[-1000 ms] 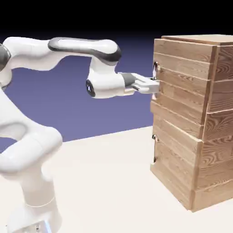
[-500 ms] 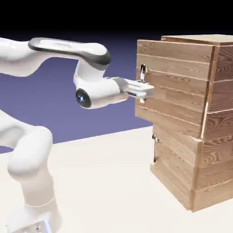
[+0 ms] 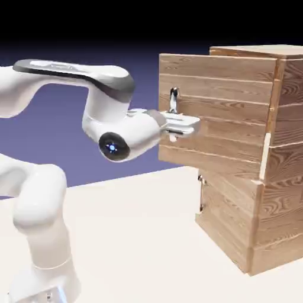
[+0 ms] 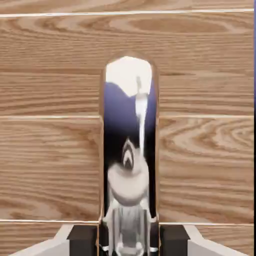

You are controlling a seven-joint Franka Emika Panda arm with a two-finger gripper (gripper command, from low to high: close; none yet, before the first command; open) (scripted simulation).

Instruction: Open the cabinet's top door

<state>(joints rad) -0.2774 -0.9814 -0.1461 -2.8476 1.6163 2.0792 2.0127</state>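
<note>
Your gripper [image 4: 128, 241] is clamped on the top door's handle [image 4: 128, 130], one finger on either side of its shiny metal. In the exterior view, the top door [image 3: 222, 89] stands partly open, at the upper right of the frame, on the cabinet [image 3: 228, 219].

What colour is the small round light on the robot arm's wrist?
Bright blue, ringed by black; the exterior view shows it best.

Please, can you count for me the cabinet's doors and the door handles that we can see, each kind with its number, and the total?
Doors: 2 (top door, lower door)
Handles: 2 (upper handle, lower handle)
Total: 4
</note>
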